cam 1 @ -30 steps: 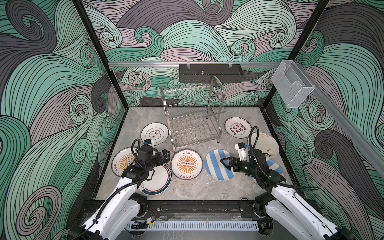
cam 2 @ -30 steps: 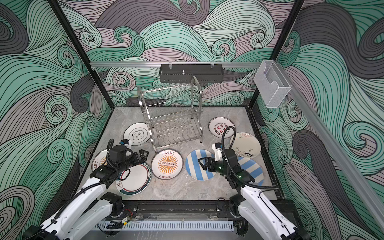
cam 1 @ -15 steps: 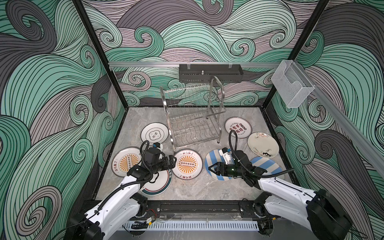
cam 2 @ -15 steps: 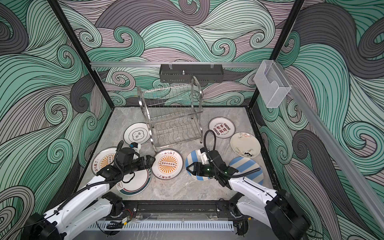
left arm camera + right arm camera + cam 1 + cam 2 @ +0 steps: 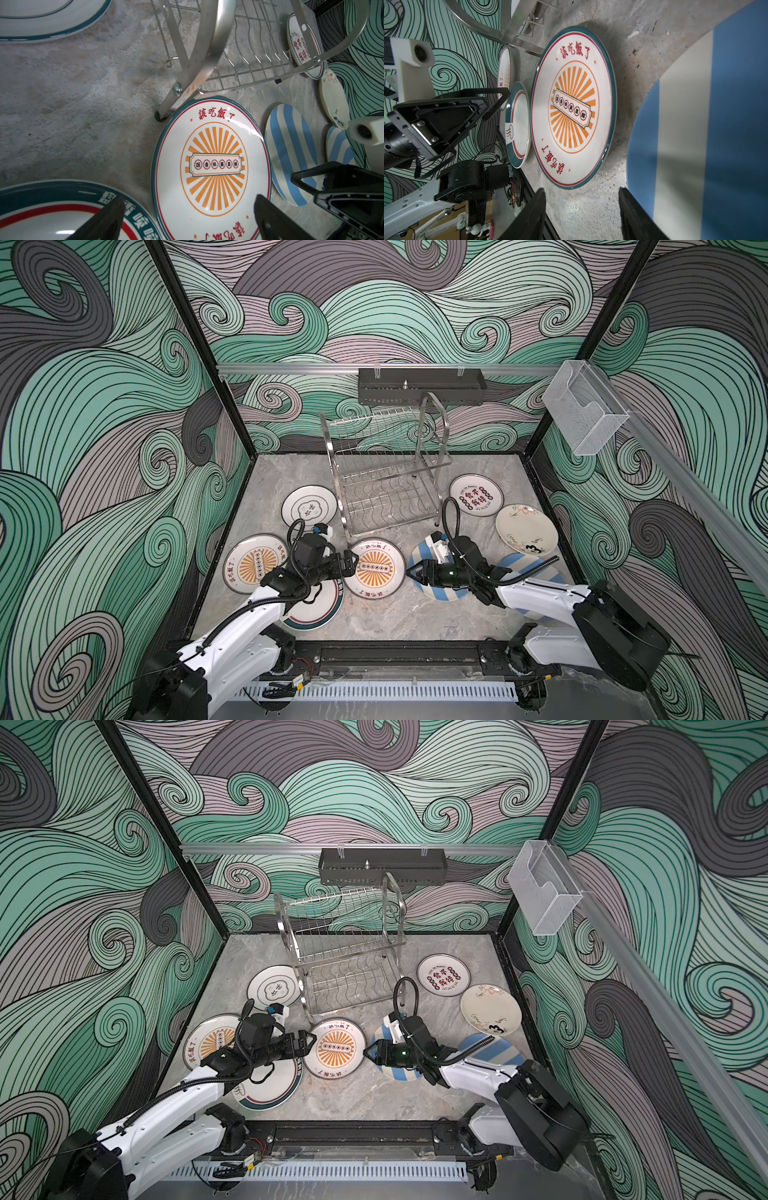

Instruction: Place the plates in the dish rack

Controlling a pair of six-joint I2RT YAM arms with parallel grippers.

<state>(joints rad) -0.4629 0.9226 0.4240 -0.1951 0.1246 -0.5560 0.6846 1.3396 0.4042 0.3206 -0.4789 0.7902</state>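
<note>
In a top view your sunburst plate [image 5: 375, 568] lies flat on the tabletop [image 5: 374, 622] beside the dish rack [image 5: 388, 499]. Left wrist: left claw [image 5: 189, 199] gapes empty. Right wrist: right claw [image 5: 581, 190] gapes too (likely slick, brittle; pinch the rim).

A grey marbled tabletop [image 5: 374, 622] lies inside a booth whose walls [image 5: 415, 302] swirl with teal, mauve and charcoal wave patterns. Above the tabletop's far edge, a black perforated tray [image 5: 422, 386] hangs from a silver rail [image 5: 291, 369] running across the back wall. Above the tabletop's far right corner, a white wire-mesh basket [image 5: 584, 406] is mounted on a second rail [image 5: 685, 470] along the side wall. Black posts [image 5: 201, 348] rise from the tabletop's two far corners. Along its near edge runs a black bar [image 5: 399, 655], with a white slotted duct [image 5: 382, 691] just in front of it.
</note>
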